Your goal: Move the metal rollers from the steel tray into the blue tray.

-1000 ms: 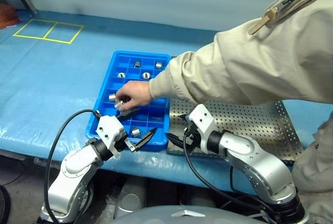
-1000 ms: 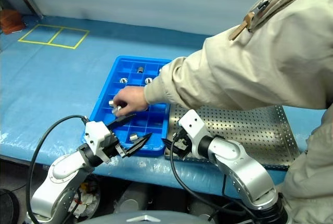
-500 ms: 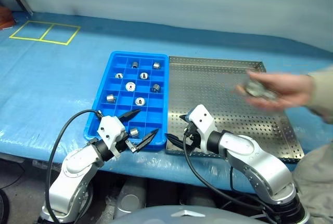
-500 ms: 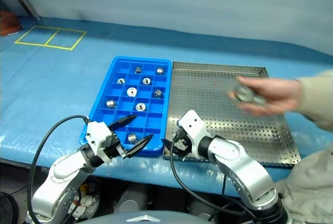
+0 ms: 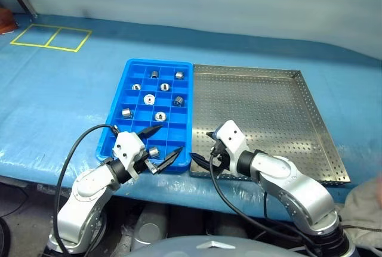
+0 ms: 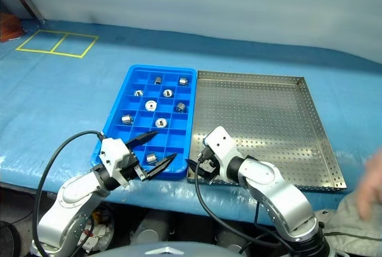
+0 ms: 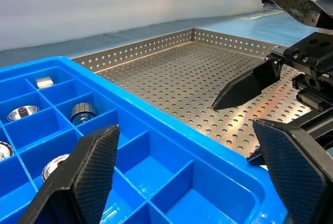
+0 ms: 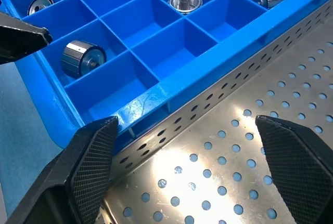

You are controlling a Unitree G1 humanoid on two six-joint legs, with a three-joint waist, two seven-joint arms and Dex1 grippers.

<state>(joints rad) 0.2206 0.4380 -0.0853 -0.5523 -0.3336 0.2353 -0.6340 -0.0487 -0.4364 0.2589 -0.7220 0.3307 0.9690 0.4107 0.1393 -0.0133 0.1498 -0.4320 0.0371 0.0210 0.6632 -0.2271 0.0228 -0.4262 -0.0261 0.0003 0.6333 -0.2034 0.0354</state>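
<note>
Your left gripper point(image 5: 161, 141) is hovering with fingers spread wide, pointing rightward; your right gripper point(image 5: 203, 148) is angling down and leftward, jaws equally wide, gripping nothing.

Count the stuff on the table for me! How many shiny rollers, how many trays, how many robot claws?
metal rollers: 10, all in the blue tray
trays: 2, the blue tray and the steel tray
claws: 2, the left claw and the right claw, both open
total: 14
</note>
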